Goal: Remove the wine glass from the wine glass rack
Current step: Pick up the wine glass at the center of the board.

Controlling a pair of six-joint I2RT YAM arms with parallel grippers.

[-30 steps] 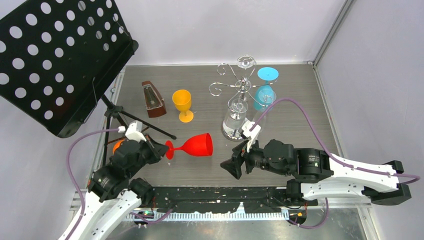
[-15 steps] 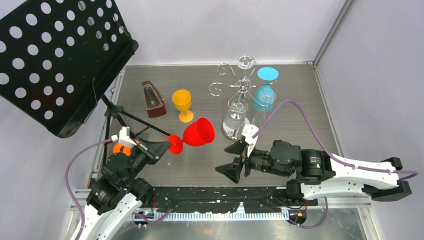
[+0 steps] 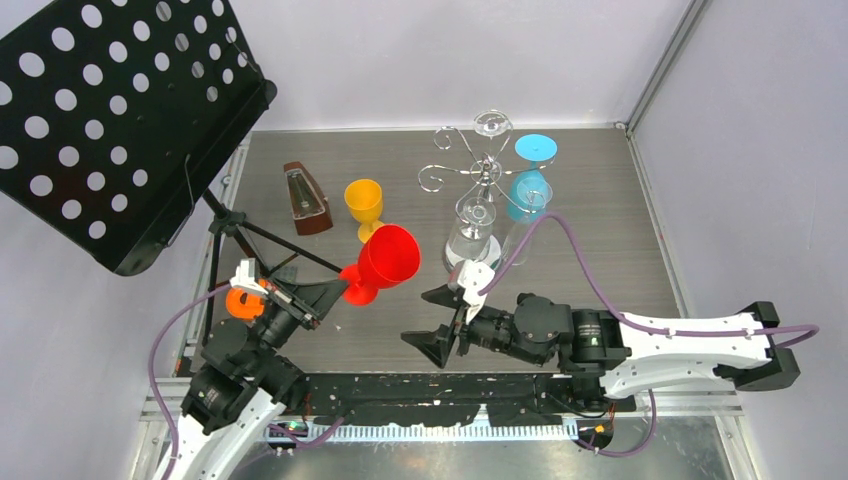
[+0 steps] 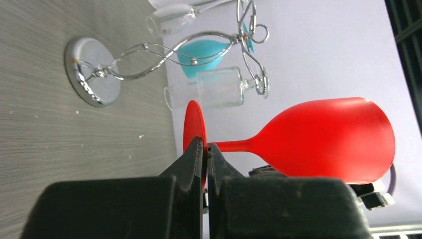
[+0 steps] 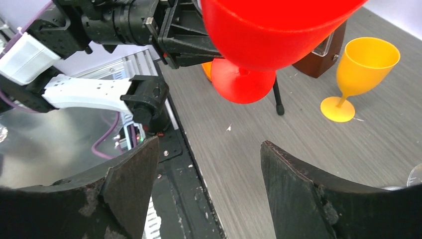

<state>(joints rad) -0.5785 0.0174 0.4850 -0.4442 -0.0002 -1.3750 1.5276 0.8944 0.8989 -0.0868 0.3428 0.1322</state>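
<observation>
**Ops:** Grey wood-grain table [image 3: 590,260] under pale walls [image 3: 400,60] filled my overhead view. How was the left side posed?

**Me:** I had the left arm [image 3: 230,400] rising from the lower left corner, wrist angled toward mid-frame. The left gripper [image 4: 205,149] was pinched tight on the foot of the red wine glass [image 4: 323,137], with its bowl tipped up and to the right.

**Ops:** And the wine glass rack [image 3: 478,170]?

**Me:** It stood upright in the upper middle of the overhead view. Clear glasses [image 3: 470,240] and a blue glass [image 3: 528,188] hung on it, apart from the red one.

**Ops:** Right side?

**Me:** My right arm [image 3: 680,345] lay low along the bottom edge, pointing left. The right gripper [image 3: 415,317] was spread wide and held nothing, just right of and below the red bowl.
</observation>
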